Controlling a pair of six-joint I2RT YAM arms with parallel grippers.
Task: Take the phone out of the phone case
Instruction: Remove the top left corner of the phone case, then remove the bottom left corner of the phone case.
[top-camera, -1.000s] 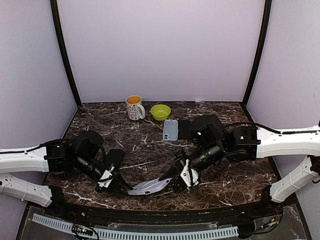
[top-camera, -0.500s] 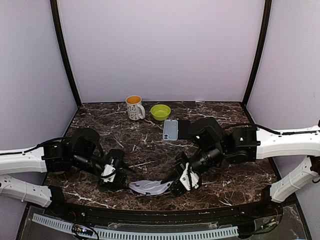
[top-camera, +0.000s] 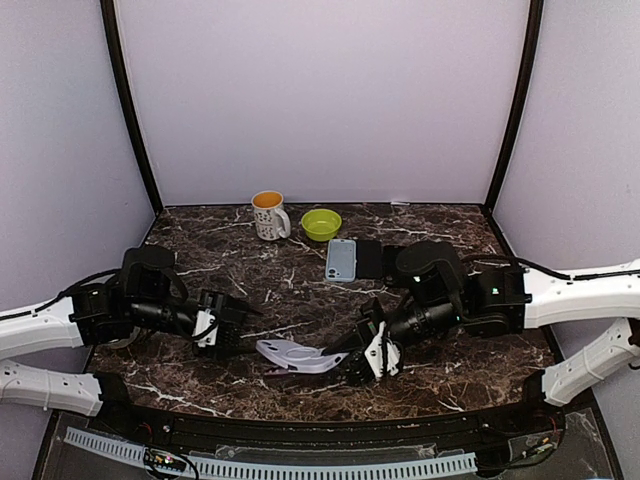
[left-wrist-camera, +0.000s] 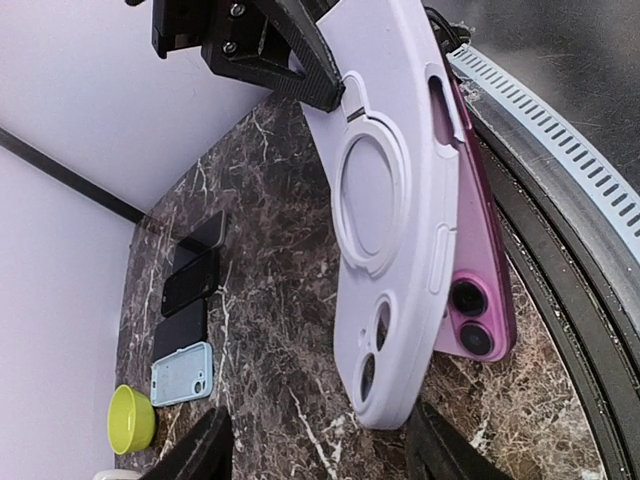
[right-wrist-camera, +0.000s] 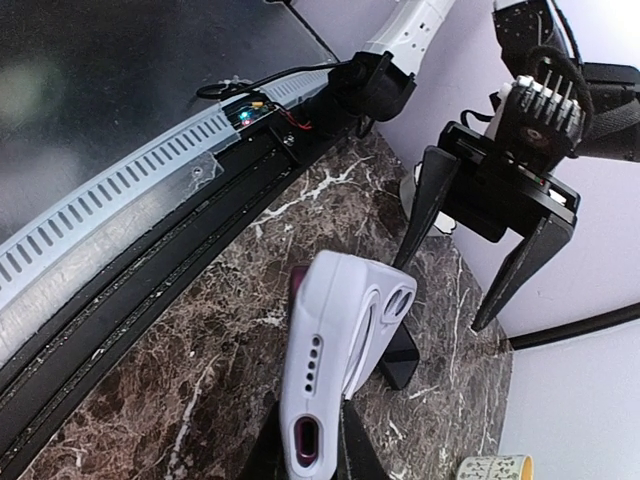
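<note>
Phone case (top-camera: 298, 356), pale lavender with a ring moulded on its back, is held well above the near side of the marble-patterned bench (top-camera: 280, 290), between the two arms. The right pincer (top-camera: 345, 360) is clamped narrow on one end of it. A pink phone (left-wrist-camera: 482, 280) sits partly out of the case: in the left wrist view one long edge and the twin camera lenses show past the case's side. The case does not touch the bench. The left pincer (top-camera: 240, 328) stands just beside the case's free end, jaws spread wide with nothing between them. At the far side of the bench are a spotted mug (top-camera: 268, 215), a green bowl (top-camera: 321, 223), a light-blue phone (top-camera: 341, 260) and a dark phone (top-camera: 367, 258) next to it.
</note>
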